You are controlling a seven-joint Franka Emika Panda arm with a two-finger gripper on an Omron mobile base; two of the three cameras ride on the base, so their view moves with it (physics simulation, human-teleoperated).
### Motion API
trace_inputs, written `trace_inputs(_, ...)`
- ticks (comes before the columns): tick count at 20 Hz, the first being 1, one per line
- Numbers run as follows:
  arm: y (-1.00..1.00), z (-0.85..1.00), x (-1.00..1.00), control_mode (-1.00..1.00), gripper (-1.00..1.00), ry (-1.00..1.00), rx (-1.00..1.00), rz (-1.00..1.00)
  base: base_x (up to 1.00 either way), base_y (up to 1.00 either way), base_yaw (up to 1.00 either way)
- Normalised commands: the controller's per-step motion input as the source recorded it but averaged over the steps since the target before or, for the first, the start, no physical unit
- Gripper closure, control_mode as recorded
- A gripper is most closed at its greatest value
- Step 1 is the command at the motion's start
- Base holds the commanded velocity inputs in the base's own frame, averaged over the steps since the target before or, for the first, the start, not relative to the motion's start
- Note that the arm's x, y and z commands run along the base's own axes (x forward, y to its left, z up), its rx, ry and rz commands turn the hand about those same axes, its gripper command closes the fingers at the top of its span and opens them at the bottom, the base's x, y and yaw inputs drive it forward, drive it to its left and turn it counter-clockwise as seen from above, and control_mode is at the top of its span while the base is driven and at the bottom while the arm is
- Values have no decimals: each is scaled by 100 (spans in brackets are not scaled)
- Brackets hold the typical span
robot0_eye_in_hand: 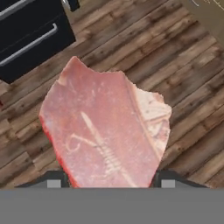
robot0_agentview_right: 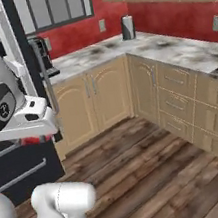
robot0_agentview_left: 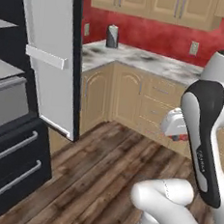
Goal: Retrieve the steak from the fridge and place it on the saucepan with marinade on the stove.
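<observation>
Steak (robot0_eye_in_hand: 105,131) clamped between gripper (robot0_eye_in_hand: 107,180) fingertips, above wood floor (robot0_eye_in_hand: 183,65), fridge (robot0_eye_in_hand: 30,30) drawers nearby

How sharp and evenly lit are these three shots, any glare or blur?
Hand view: steak close and crisp, flatly lit, no glare. Left base view: fridge drawers dark, door pale and even. Right base view: soft, slightly blurry counter; no hard shadows.

Small pale lettering is being shown on the dark band of the robot arm (robot0_agentview_left: 203,161) in the left base view, but it is too small and blurred to be read. No other text, label, brand, number or sign is being displayed legibly.
</observation>
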Motion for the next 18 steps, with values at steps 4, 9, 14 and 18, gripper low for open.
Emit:
trace_inputs(4,0,0,0,100,100,0,0,0,-23,0,-87)
trace_inputs(9,0,0,0,100,100,0,0,0,-14,0,-89)
trace_inputs(14,0,0,0,100,100,0,0,0,-1,-19,-77)
trace_inputs(18,0,0,0,100,100,0,0,0,47,-24,-48)
